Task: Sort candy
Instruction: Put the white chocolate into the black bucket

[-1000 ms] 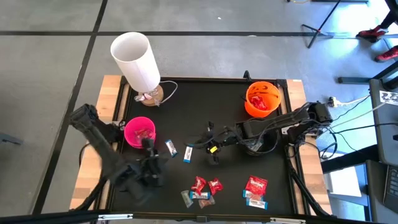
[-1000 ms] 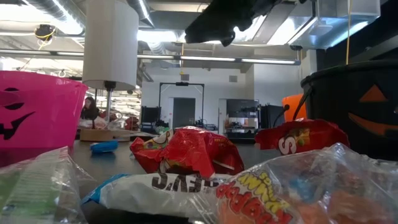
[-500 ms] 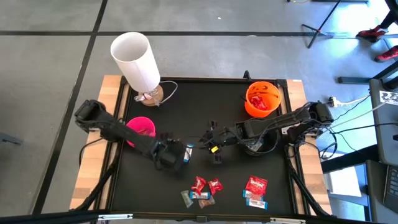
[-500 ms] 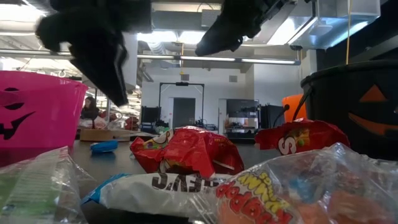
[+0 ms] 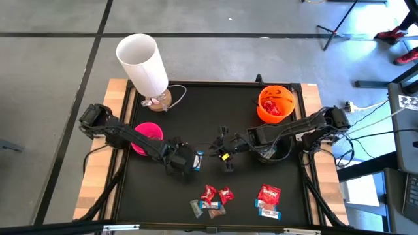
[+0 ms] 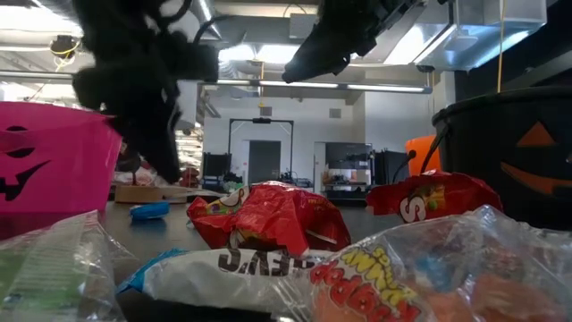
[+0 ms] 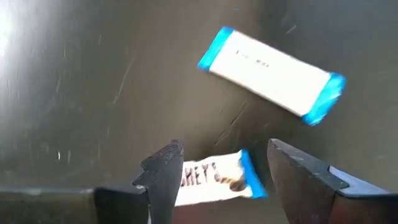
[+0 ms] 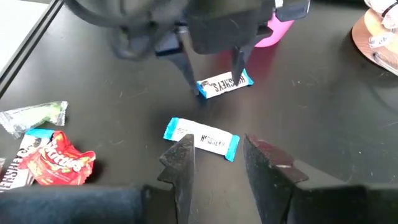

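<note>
Left gripper (image 7: 217, 180) sits low over one blue-and-white Hershey's bar (image 7: 211, 180), jaws apart with the bar between the tips, not pinched. Right gripper (image 8: 214, 165) hovers mid-table just beside it, jaws parted and empty, a second Hershey's bar (image 8: 202, 138) lying ahead of its fingertips. Remaining candy (red Skittles packs (image 5: 217, 194), more near (image 5: 269, 199)) lies at the black mat's (image 5: 215, 111) front edge. Pink bowl (image 5: 151, 132) left, orange bowl (image 5: 275, 103) far right.

A blue-and-white wrapped candy bar (image 8: 224, 84) lying just ahead of the right gripper (image 8: 216, 155), under the left gripper's fingertips, reads "HERSHEY'S". A second blue-and-white bar (image 8: 201, 138), nearer the right gripper, carries the same name. The left wrist view shows "HEY'S" on the bar (image 7: 213, 184) between the left gripper's fingers.
</note>
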{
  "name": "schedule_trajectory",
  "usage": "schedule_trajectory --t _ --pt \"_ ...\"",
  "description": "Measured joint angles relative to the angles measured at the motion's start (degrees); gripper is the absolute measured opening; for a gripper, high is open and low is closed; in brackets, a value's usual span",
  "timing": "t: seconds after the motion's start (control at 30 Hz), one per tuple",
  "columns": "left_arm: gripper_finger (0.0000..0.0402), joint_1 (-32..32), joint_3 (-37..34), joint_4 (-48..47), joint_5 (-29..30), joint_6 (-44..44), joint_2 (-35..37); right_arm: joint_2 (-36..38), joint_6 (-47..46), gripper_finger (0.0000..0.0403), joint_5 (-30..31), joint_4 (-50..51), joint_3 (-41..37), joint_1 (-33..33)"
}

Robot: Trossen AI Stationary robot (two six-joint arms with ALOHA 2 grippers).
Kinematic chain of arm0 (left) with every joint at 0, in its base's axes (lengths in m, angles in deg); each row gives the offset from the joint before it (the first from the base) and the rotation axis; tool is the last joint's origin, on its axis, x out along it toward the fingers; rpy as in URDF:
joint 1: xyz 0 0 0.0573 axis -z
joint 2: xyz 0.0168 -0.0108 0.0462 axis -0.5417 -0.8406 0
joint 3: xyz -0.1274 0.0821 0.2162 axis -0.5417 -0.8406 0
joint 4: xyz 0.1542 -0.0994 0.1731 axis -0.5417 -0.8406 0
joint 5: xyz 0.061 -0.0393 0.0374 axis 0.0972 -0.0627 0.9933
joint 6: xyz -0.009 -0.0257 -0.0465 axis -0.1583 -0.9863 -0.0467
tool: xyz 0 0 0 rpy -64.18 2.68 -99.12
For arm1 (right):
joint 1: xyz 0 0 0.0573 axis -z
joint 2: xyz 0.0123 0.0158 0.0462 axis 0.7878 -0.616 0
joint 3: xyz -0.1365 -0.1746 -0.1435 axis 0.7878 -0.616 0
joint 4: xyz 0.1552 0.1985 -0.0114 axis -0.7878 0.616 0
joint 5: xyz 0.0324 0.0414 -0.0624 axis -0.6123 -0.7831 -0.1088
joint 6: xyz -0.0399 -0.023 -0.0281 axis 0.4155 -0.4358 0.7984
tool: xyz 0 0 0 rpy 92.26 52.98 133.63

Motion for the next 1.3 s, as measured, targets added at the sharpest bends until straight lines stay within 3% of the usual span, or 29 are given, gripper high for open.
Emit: schedule_trajectory --t 0.4,0.87,1.03,1.3 --pt "0.0217 1.69 -5.31 8.75 -0.45 -3.44 -0.07 0.00 0.00 0.0134 0.00 -0.02 -0.01 0.00" --pt "0.0209 1.68 -5.38 8.63 -0.02 -4.62 -5.03 0.00 -0.02 0.0134 0.02 -0.03 -0.01 0.00" --pt "0.0160 1.75 -5.38 8.81 -0.08 -4.48 -5.01 0.00 -0.03 0.0134 0.02 -0.02 0.00 0.00" --pt "0.0020 2.27 -2.64 7.63 -0.24 0.41 -5.27 -0.02 -0.01 0.0134 0.02 -0.02 -0.01 0.00"
